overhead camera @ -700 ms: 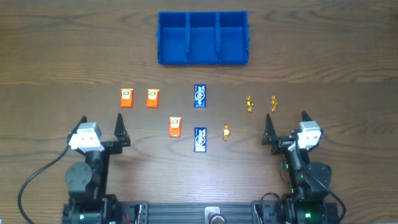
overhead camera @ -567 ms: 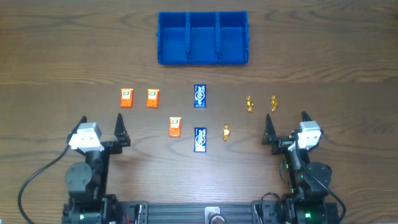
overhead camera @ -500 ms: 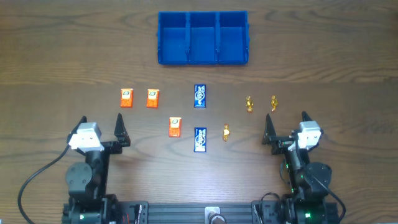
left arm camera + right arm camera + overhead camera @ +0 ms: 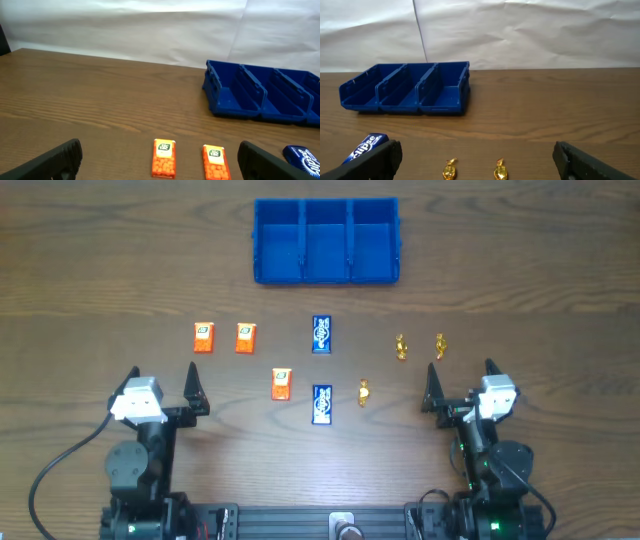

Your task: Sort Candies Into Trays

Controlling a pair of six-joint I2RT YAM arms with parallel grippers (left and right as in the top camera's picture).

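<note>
A blue tray (image 4: 326,242) with three compartments stands at the far middle of the table, also as the tray (image 4: 260,95) and the tray (image 4: 407,89) in the wrist views. Three orange candy boxes (image 4: 204,338) (image 4: 246,338) (image 4: 283,384) lie left of centre. Two blue packets (image 4: 321,334) (image 4: 321,404) lie in the middle. Three gold wrapped candies (image 4: 401,346) (image 4: 440,344) (image 4: 364,391) lie to the right. My left gripper (image 4: 165,387) is open near the left base, nearer than the orange boxes (image 4: 163,158) (image 4: 215,161). My right gripper (image 4: 461,382) is open, nearer than the gold candies (image 4: 450,170) (image 4: 500,170).
The brown wooden table (image 4: 520,270) has free room around the tray and along both sides. A white backdrop (image 4: 520,30) rises behind the table's far edge.
</note>
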